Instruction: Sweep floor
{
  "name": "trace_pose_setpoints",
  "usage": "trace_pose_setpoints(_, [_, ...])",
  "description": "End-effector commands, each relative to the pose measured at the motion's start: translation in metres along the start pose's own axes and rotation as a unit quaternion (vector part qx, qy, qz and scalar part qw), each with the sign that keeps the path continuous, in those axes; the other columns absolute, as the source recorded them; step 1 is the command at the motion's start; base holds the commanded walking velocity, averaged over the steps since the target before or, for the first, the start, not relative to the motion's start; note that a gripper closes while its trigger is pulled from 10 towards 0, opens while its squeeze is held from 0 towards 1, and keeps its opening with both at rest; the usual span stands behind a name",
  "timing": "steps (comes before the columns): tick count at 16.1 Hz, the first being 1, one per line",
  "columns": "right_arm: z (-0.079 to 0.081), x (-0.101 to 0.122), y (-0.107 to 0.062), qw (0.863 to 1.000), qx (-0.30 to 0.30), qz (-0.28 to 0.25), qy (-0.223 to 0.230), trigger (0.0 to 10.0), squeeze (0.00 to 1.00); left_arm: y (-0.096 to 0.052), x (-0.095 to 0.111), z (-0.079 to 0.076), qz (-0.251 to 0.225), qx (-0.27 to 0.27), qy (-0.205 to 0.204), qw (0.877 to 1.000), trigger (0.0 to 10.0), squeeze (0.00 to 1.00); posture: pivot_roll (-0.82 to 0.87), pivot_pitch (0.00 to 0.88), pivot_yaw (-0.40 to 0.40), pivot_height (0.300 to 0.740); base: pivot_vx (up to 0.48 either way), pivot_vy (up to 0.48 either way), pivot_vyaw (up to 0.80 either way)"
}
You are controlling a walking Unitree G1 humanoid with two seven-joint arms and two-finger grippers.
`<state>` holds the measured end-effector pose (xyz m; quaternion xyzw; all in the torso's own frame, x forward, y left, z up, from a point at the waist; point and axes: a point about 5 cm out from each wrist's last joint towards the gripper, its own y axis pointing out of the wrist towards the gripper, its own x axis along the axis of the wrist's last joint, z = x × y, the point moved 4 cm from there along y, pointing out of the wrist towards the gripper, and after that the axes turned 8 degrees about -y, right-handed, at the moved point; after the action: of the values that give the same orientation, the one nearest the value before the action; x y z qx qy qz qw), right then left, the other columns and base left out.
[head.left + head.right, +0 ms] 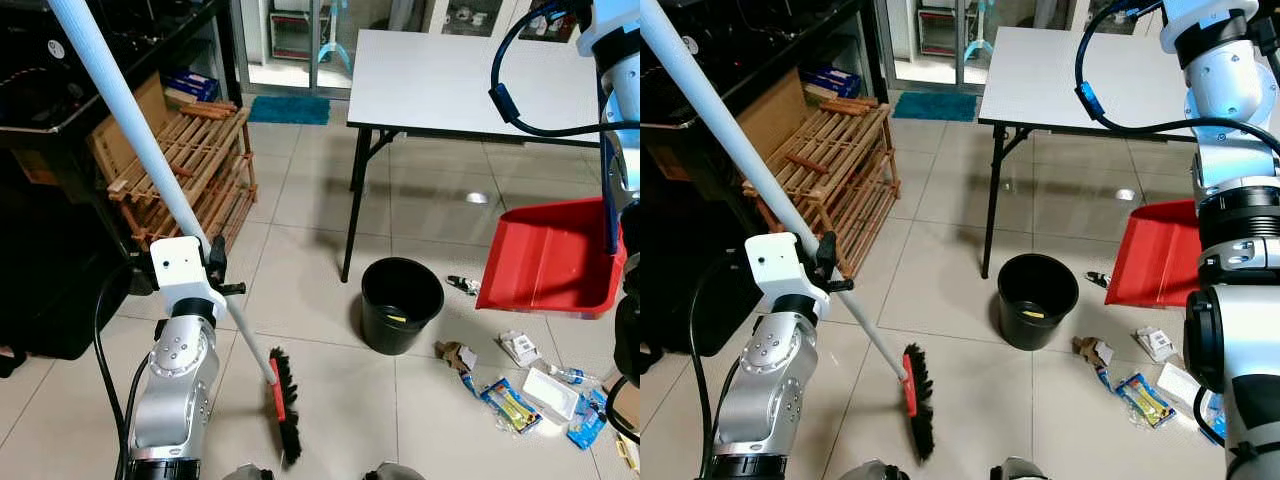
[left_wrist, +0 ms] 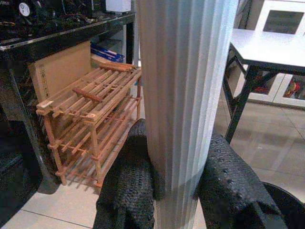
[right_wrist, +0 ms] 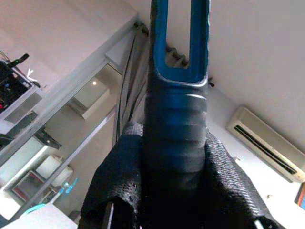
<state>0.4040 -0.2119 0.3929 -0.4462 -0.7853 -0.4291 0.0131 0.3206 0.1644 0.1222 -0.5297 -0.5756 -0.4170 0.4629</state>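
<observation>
A broom with a long white ribbed handle (image 1: 140,140) slants down to a red and black brush head (image 1: 285,405) resting on the tiled floor in front of me. My left gripper (image 1: 213,263) is shut on the handle about midway; the left wrist view shows both black fingers (image 2: 128,186) pressed against the handle (image 2: 183,109). A red dustpan (image 1: 550,255) hangs tilted above the floor at the right. My right gripper (image 3: 174,181) is shut on its blue handle (image 3: 176,119). Litter (image 1: 520,395), wrappers and a small bottle, lies scattered on the tiles under the dustpan.
A black bin (image 1: 402,305) stands on the floor between the brush and the litter. Behind it is a white folding table (image 1: 450,80) with black legs. A slatted wooden rack (image 1: 190,170) and a dark desk (image 1: 60,120) line the left side.
</observation>
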Motion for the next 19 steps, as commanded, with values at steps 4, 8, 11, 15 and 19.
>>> trace_pose_setpoints(4, [-0.0081,0.0109,0.0056,1.000,-0.001,-0.023,-0.005,10.0,0.00,0.0024,0.0143,-0.0072,-0.028,-0.010,-0.003,1.000,10.0,0.00,-0.21,0.226,0.075,0.740,0.000,0.000,0.00])
trace_pose_setpoints(8, [-0.0081,0.0109,0.0056,1.000,-0.001,-0.023,-0.005,10.0,0.00,0.0024,0.0143,-0.0072,-0.028,-0.010,-0.003,1.000,10.0,0.00,-0.21,0.226,0.075,0.740,0.000,0.000,0.00])
trace_pose_setpoints(11, [-0.0083,0.0139,0.0055,0.999,-0.001,-0.032,-0.020,10.0,0.00,0.0025,0.0142,-0.0072,-0.028,-0.010,-0.003,1.000,10.0,0.00,-0.21,0.000,0.000,0.740,0.000,0.000,0.00])
trace_pose_setpoints(15, [-0.0083,0.0139,0.0055,0.999,-0.001,-0.032,-0.020,10.0,0.00,0.0025,0.0142,-0.0072,-0.028,-0.010,-0.003,1.000,10.0,0.00,-0.21,0.000,0.000,0.740,0.000,0.000,0.00])
trace_pose_setpoints(19, [-0.0083,0.0139,0.0055,0.999,-0.001,-0.032,-0.020,10.0,0.00,0.0025,0.0142,-0.0072,-0.028,-0.010,-0.003,1.000,10.0,0.00,-0.21,0.000,0.000,0.740,0.000,0.000,0.00])
